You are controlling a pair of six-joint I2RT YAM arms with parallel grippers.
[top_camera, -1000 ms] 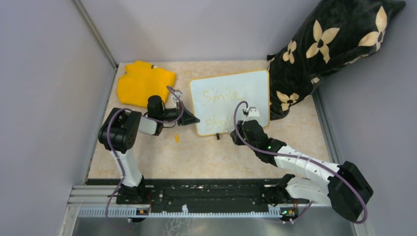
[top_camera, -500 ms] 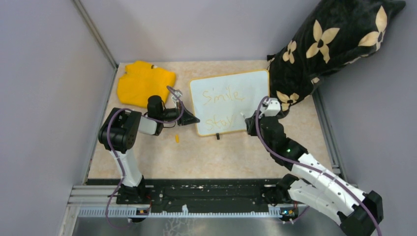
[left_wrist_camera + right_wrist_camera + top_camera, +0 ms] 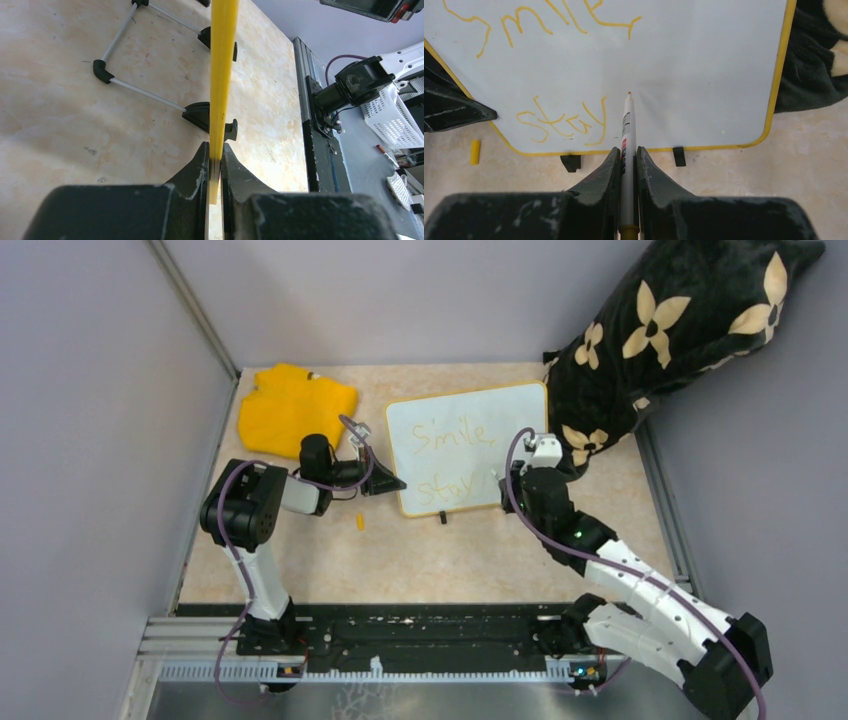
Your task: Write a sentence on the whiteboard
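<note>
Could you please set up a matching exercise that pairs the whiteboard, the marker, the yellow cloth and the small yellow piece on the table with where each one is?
Things:
1. whiteboard
2. marker
3. yellow cloth
4. small yellow piece

Places:
A. clamped in the right gripper, tip pointing at the whiteboard
B. lying at the far left of the table
C. edge pinched by the left gripper
D. loose on the table by the whiteboard's near left corner

Pairs: 1-C, 2-A, 3-B, 4-D

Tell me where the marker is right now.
Right wrist view: the marker sits clamped in the right gripper, tip pointing at the whiteboard, just right of "Stay".
</note>
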